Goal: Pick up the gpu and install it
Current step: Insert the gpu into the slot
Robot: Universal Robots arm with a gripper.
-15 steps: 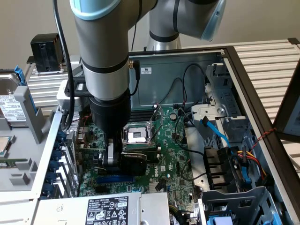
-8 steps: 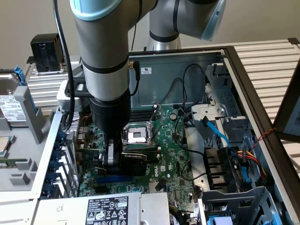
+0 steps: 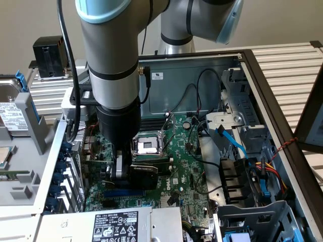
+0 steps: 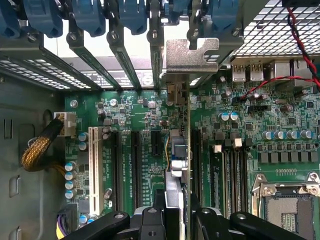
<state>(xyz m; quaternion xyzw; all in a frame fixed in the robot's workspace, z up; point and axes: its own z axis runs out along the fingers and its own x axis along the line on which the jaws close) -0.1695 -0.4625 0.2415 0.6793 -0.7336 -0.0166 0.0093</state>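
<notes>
The claw (image 4: 176,222) was clamped narrow on the gpu (image 4: 176,165), its fingers (image 4: 150,220) on the card's two flat sides and the card standing on edge between them. The wrist view was the handy one here. It looked right along the card's top edge to the silver bracket (image 4: 192,56), which sat up at the rear slot openings just under the blue latches (image 4: 132,15), with black expansion slots (image 4: 135,165) either side and a white slot (image 4: 92,165) further over. I couldn't tell if the card was fully down in its slot, though. The exterior view added the rest: the arm (image 3: 113,55) reaching straight down into the open case (image 3: 262,85), and the card's black shroud (image 3: 146,176) just beside the CPU socket (image 3: 146,145) on the green motherboard (image 3: 186,166). It also showed the power supply (image 3: 116,224) along the near edge and a hard drive (image 3: 9,113) outside the case on the exterior view's left.
</notes>
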